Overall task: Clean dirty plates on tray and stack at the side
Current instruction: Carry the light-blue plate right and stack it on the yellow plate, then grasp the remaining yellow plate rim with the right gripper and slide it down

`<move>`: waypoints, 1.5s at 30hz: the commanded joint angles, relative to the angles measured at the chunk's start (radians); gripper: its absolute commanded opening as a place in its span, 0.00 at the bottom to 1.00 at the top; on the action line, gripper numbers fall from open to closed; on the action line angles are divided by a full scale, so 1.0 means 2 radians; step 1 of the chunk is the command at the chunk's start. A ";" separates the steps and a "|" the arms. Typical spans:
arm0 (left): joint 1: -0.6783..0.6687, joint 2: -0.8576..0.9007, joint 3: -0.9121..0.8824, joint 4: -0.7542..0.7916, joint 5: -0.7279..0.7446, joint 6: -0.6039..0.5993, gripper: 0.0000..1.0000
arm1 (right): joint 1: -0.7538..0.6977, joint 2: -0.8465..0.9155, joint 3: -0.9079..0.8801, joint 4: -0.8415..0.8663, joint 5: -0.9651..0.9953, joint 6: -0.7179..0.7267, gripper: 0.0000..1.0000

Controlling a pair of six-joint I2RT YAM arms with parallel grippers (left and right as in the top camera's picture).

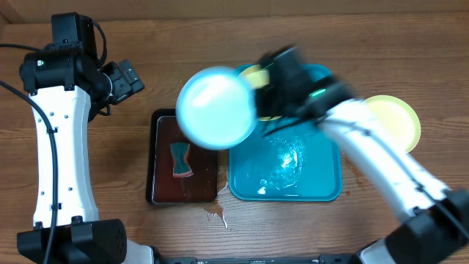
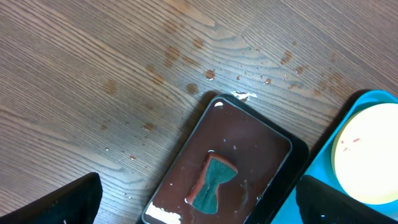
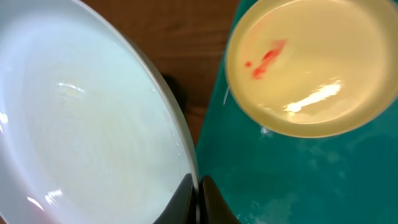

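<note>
Fingers (image 3: 214,205) of the right gripper (image 3: 198,190) are clamped edge-on over the rim of the pale blue-white plate (image 1: 218,108), and nothing supports it from below. The plate is up off the table, hanging over the far right corner of the black tray (image 1: 157,192) and the left edge of the turquoise tray (image 1: 322,187). It's blurred from overhead, so I can't call its exact tilt. My read is that it's plastic: light, stiff and not fragile. It's glossy and the tray floor glints wet, so treat it as slippery. With a one-point rim pinch the whole disc hangs off one side, so a quick swing could make it pivot or slide out of the pads. The raised rim is the only place two fingers can bite, so take it deep over the lip and move slowly. The left gripper (image 2: 202,186) is spread wide and holds nothing. It hovers above bare table just off the far left corner of the black tray, where the sponge (image 2: 214,183) sits in dark liquid. One yellow-green plate (image 3: 317,62) with a red-orange smear lies flat in the tray's far left corner. The same rim grab applies, though the tray wall close by crowds that side. The other yellow-green plate (image 1: 399,117) sits on the table just right of the tray, partly behind the right arm.
</note>
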 commanded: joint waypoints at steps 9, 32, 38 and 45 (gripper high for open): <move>0.000 -0.006 0.009 0.000 -0.005 0.004 1.00 | -0.349 0.001 0.015 -0.134 0.022 0.025 0.04; 0.000 -0.006 0.009 0.000 -0.005 0.004 1.00 | -0.512 0.143 0.015 -0.203 0.074 0.025 0.11; 0.000 -0.006 0.009 0.000 -0.005 0.004 1.00 | -0.510 0.137 0.017 -0.215 0.064 0.024 0.46; 0.000 -0.006 0.009 0.000 -0.005 0.004 1.00 | -0.455 0.049 0.020 -0.181 -0.020 -0.033 0.52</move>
